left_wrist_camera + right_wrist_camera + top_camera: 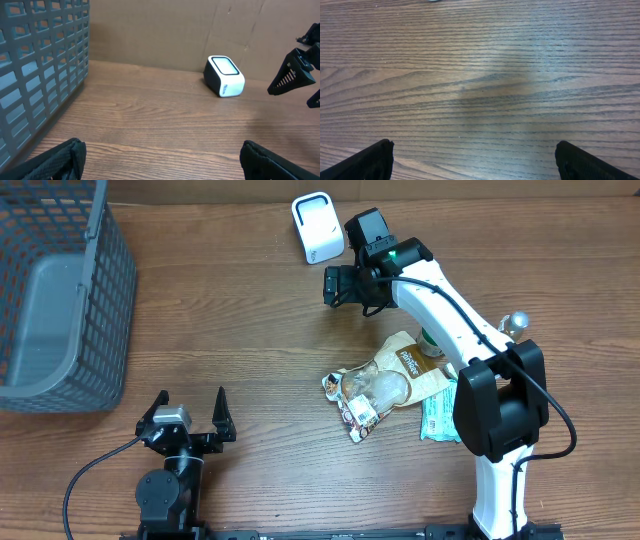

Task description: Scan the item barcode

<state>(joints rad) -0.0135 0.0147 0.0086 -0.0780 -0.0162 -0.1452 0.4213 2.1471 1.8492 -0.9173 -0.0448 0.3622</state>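
white scanner (317, 227) near spread, empty right pincer (330, 286) | snack packets (385, 385) apart from it | left pincer (191, 398) spread, empty

The right gripper (475, 167) hangs over the brown wooden worktop (480, 45), with its two black fingers (370, 162) spread wide in the bottom corners, only bare wood showing between them, and a soft dark shadow (495, 87) in the middle.

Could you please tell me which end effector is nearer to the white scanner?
Right. The right end effector is open just below the white scanner in the overhead view; the left end effector sits open far away, near the grey basket.
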